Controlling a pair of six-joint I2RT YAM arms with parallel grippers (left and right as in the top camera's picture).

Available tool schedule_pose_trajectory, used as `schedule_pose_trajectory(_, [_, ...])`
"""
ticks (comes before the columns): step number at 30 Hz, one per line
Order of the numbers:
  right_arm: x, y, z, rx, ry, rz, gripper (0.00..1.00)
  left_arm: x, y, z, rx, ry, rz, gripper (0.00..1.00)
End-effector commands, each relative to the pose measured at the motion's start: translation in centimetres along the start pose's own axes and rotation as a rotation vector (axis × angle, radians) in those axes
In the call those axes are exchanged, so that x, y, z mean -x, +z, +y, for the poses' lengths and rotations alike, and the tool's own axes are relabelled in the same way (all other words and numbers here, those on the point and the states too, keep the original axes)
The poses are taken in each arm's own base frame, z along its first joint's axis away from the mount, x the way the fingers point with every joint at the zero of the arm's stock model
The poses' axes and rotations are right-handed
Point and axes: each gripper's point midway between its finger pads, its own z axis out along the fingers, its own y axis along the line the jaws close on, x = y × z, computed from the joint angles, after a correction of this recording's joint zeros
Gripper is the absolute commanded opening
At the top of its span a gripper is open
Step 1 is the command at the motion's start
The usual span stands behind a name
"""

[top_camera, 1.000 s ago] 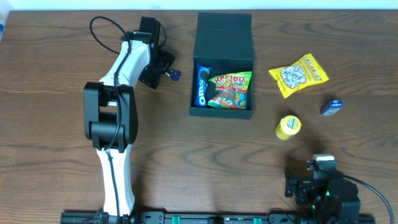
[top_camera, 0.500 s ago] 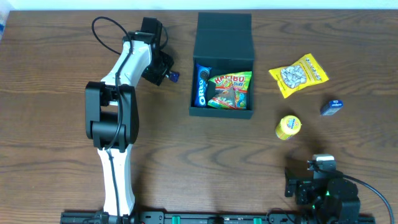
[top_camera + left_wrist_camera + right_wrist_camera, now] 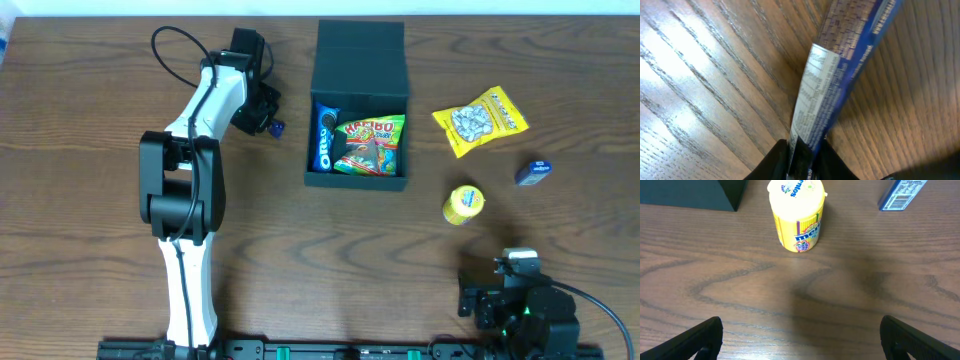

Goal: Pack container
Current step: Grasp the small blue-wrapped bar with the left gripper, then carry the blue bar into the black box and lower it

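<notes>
The dark teal container stands open at the table's centre, its flap lid folded back, with an Oreo packet and a Haribo bag inside. To its left, my left gripper is shut on a blue snack packet. The left wrist view shows that packet pinched edge-on between the dark jaws of the left gripper, close over the wood. My right gripper stands open and empty near the front right edge.
A yellow Mentos tub stands right of the container. A small blue box and a yellow snack bag lie farther right. The right arm's base sits at the front right.
My left gripper's jaws have closed onto the blue packet and the wrist has shifted slightly. The right arm has not moved.
</notes>
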Motion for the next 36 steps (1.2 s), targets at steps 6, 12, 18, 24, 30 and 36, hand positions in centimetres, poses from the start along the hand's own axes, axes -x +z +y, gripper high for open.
schedule_pose_trajectory(6, [-0.2, 0.0, -0.1, -0.006, -0.006, 0.005, 0.99, -0.2, -0.4, -0.6, -0.004, 0.012, -0.008, 0.15])
schedule_pose_trajectory(12, [-0.2, 0.0, -0.1, -0.005, -0.006, 0.005, 0.99, -0.2, -2.1, -1.3, -0.034, 0.041, -0.028, 0.06])
schedule_pose_trajectory(18, [-0.2, 0.0, -0.1, -0.006, -0.006, 0.005, 0.99, -0.2, -3.8, -1.5, -0.035, 0.077, -0.079, 0.06])
schedule_pose_trajectory(24, [-0.2, 0.0, -0.1, -0.005, -0.006, 0.005, 0.99, -0.7, -6.5, -1.9, -0.052, 0.114, -0.123, 0.06])
schedule_pose_trajectory(30, [-0.2, 0.0, -0.1, -0.005, -0.006, 0.005, 0.99, -2.9, -11.1, -2.8, -0.095, 0.177, -0.183, 0.06])
schedule_pose_trajectory(36, [-0.2, 0.0, -0.1, -0.005, -0.006, 0.005, 0.99, -8.4, -15.5, -5.0, -0.218, 0.211, -0.173, 0.06])
